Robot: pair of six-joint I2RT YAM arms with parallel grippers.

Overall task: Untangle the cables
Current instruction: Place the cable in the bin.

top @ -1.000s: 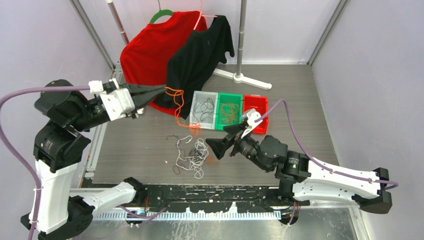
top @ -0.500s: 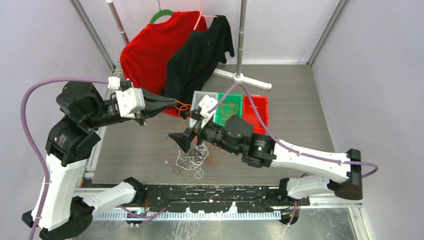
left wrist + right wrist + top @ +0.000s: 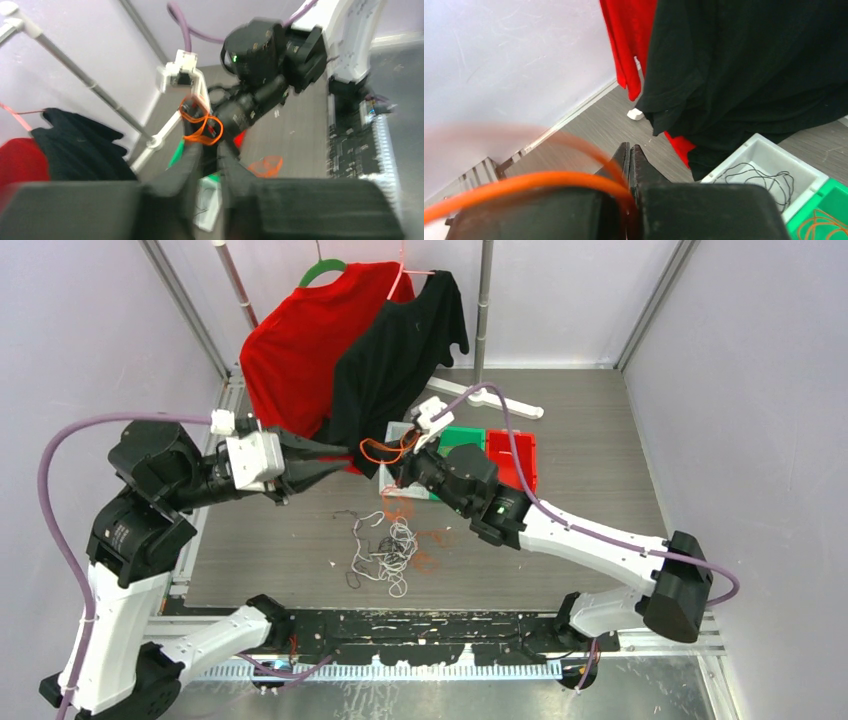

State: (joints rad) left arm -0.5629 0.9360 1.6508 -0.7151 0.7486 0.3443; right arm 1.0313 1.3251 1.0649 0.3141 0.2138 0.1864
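Observation:
An orange cable [image 3: 385, 449] hangs in loops in the air between my two grippers, in front of the black shirt. My right gripper [image 3: 630, 146] is shut on it, the cord [image 3: 539, 181] pinched between its fingers. In the top view that gripper [image 3: 398, 468] sits over the grey bin. My left gripper [image 3: 209, 147] points at the same loop [image 3: 200, 125], its jaws parted with a gap, the cord just at their tips. A tangle of white and black cables [image 3: 385, 550] lies on the table below. A small orange loop [image 3: 265, 165] lies beside it.
Three bins stand in a row: grey [image 3: 769, 150] with a black cable, green [image 3: 462, 439] with an orange-brown cable, red [image 3: 516, 455]. A red shirt [image 3: 290, 350] and a black shirt [image 3: 400, 340] hang from a rack whose white foot [image 3: 495, 398] rests behind the bins.
My right arm swung left to the orange cable and shut on it. My left gripper's jaws parted and it shifted slightly.

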